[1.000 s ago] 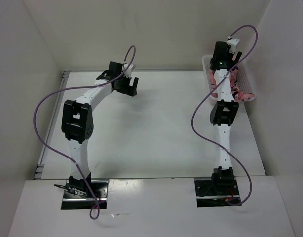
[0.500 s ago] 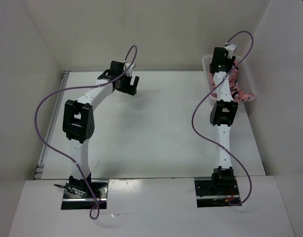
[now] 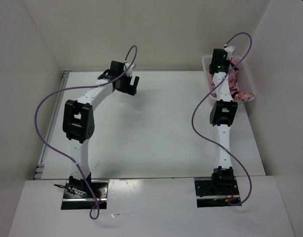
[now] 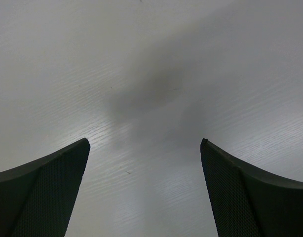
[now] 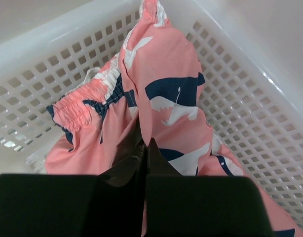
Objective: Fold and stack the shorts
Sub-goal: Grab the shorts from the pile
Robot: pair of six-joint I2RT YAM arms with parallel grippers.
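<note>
My right gripper (image 5: 143, 148) pinches the shorts (image 5: 166, 74) in the basket (image 5: 250, 103).
Its jaws are pressed together on a fold of the pink, navy-and-white printed fabric. The shorts lie bunched in the white mesh basket at the far right of the table (image 4: 141, 59). My left gripper (image 4: 145, 143) hangs spread wide over the table, far left.

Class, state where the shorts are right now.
In the top view the shorts lie in the white mesh basket at the far right, pinched by the right tool.
</note>
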